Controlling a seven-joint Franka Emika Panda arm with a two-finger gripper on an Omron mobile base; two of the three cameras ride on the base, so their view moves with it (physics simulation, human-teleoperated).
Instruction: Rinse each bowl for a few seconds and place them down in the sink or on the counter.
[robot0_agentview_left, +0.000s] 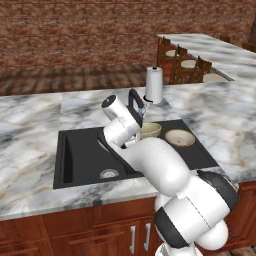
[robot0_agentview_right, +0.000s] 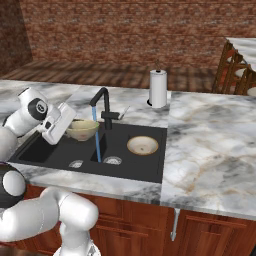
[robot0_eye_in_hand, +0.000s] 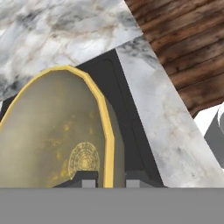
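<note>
My gripper (robot0_agentview_right: 69, 128) is shut on the rim of the olive-tan bowl (robot0_agentview_right: 83, 129), holding it tilted above the black sink (robot0_agentview_right: 150, 165). The bowl's right edge sits next to the blue water stream (robot0_agentview_right: 97, 142) running from the black gooseneck faucet (robot0_agentview_right: 102, 98). In the hand view, the bowl's yellow rim (robot0_eye_in_hand: 107, 144) passes between my fingertips (robot0_eye_in_hand: 85, 178), and the gripper (robot0_eye_in_hand: 109, 179) is clamped on it. From the left base, the same bowl (robot0_agentview_left: 151, 130) shows just past my hand. The cream-rimmed bowl (robot0_agentview_right: 142, 145) rests upright in the right basin (robot0_agentview_left: 180, 137).
A white paper-towel roll (robot0_agentview_right: 158, 88) stands on the marble counter (robot0_agentview_right: 210, 145) behind the sink. Two steel drains (robot0_agentview_right: 112, 160) lie in the basins. Wooden chairs (robot0_agentview_left: 185, 65) line a second counter at the back right. Cabinets with steel handles (robot0_agentview_left: 132, 235) sit below.
</note>
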